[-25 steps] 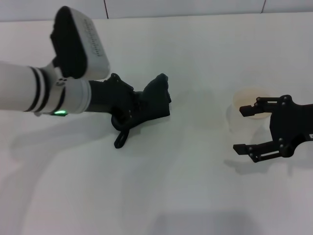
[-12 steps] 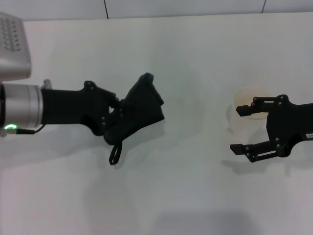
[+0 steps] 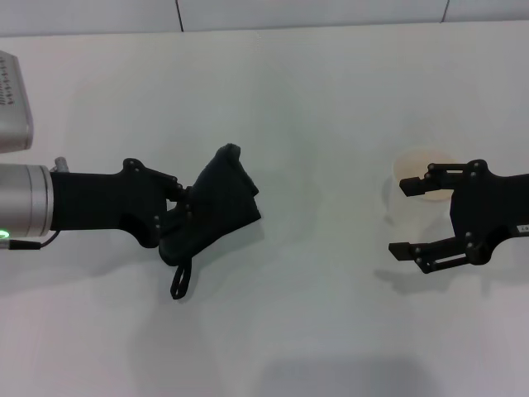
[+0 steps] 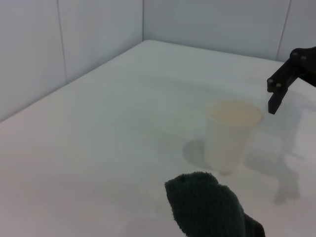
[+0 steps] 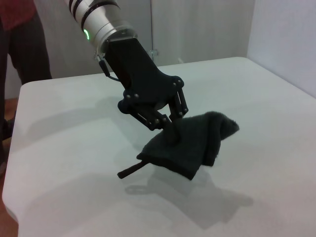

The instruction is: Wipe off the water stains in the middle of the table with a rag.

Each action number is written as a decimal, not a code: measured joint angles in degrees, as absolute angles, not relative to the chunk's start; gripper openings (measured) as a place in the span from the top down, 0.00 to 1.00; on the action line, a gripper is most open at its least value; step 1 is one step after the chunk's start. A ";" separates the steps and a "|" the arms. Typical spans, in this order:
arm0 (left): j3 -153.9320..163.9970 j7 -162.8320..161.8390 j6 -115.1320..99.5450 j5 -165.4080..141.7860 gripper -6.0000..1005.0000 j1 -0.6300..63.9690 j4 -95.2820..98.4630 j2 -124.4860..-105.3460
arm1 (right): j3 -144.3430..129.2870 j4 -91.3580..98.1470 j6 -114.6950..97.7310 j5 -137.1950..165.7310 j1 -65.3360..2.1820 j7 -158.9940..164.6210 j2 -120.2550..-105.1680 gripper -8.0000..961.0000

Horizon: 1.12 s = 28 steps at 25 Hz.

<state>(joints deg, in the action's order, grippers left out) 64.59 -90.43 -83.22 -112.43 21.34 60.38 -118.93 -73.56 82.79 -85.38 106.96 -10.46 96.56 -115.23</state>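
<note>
left hand (image 3: 183, 211): clamped on rag (image 3: 216, 203), lifted off table (image 3: 314, 331) | right hand (image 3: 407, 217): fingers apart, beside cup (image 3: 417, 169)

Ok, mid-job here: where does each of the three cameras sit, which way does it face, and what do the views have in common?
Head view: from the robot's head, forward and down at the large plain white table; shows the left claw shut on the dark grey-black soft rag and the open right claw.
Left wrist view: on the left arm, facing the cream-tinted white cup and the right claw; none of its own claw shows.
Right wrist view: on the right arm, facing the left claw, with the rag off the table.
Shared: the rag shows in all three.
</note>
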 joint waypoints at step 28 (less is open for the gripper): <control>54.89 -91.40 -100.81 -113.99 0.13 21.38 64.08 -117.33 | -73.65 82.05 -84.82 107.55 -10.79 96.56 -115.16 0.10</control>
